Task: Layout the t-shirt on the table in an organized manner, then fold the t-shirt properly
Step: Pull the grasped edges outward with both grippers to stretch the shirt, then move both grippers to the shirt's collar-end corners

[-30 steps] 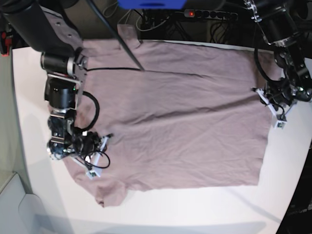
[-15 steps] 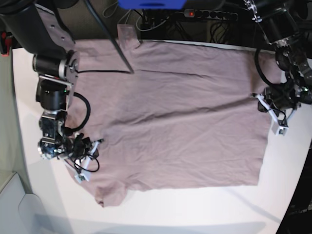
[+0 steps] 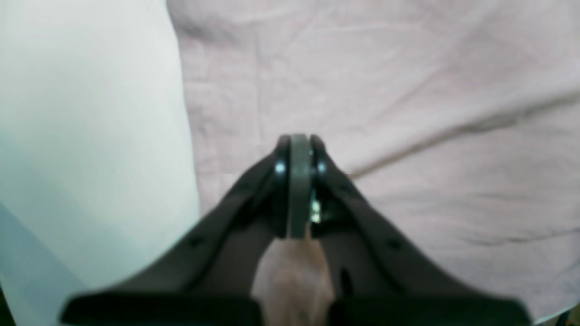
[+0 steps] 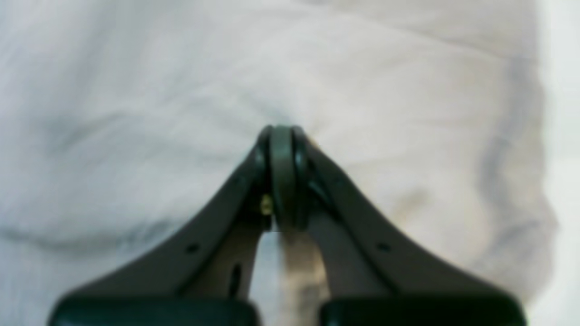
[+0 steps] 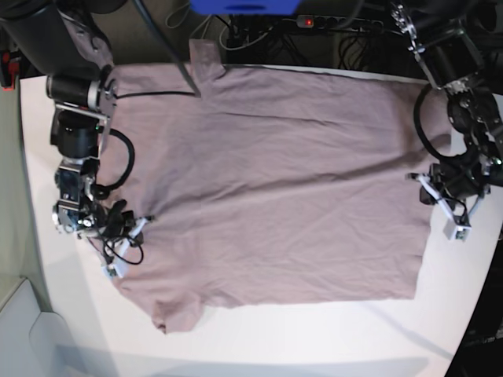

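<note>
Base view: right gripper (image 5: 118, 250) sits at the left, over the sleeve end of the t-shirt (image 5: 275, 188), fingers pressed together with a bit of cloth seemingly caught between them. The shirt lies spread on the table (image 5: 314, 338), mostly flat but wrinkled. Left gripper (image 5: 449, 210) at the hem edge, fingers also pressed together on fabric. Risk: uneven pulling likely bunches or skews the shirt. No containers visible.

Shirt (image 5: 283, 188) flat on surface (image 5: 314, 330). Left arm (image 5: 460, 181) at its right edge, right arm (image 5: 78, 188) at its left edge. Cables (image 5: 314, 23) behind surface.
</note>
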Controlling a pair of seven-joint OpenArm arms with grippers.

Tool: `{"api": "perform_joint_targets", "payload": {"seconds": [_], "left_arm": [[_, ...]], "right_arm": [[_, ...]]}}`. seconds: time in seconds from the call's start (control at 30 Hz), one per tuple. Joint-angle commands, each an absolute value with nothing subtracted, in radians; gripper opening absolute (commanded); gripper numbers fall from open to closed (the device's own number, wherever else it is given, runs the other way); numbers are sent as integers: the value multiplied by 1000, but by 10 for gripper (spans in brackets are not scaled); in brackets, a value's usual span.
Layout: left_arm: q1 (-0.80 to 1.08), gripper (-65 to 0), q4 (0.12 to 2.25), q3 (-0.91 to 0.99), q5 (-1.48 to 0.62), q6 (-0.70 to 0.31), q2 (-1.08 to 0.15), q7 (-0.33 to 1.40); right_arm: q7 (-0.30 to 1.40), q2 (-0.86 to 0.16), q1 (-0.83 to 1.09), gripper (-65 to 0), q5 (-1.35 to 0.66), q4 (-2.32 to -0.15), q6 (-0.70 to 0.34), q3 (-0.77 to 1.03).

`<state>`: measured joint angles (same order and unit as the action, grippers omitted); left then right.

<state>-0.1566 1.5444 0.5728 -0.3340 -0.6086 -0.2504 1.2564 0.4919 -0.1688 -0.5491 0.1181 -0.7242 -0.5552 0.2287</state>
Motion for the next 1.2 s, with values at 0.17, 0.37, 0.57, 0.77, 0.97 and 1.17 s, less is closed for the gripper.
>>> {"api": "perform_joint_targets", "payload": {"seconds": [0.17, 0.37, 0.57, 0.77, 0.97, 1.17], "left_arm": [[-168, -649, 1561, 576, -346, -605, -265, 1245], [-140, -649, 1573, 576, -351, -605, -269, 1248], [-107, -649, 1575, 596, -354, -615, -271, 1251], [-76, -649, 1581, 707, -355, -616, -268, 1259], [-16, -644, 1643, 773, -355, -616, -271, 1259], [50, -444, 1695, 817, -354, -616, -271, 1260]], "right_arm": [[481, -200, -611, -650, 145, -707, -410, 231], [357, -248, -746, -650, 143, -440, -320, 231], [315, -277, -792, -650, 143, -433, -318, 229], [375, -312, -845, -650, 143, -438, -318, 229], [510, -318, -753, -650, 143, -648, -320, 231], [727, -306, -538, -650, 28, -1066, -407, 231]]}}
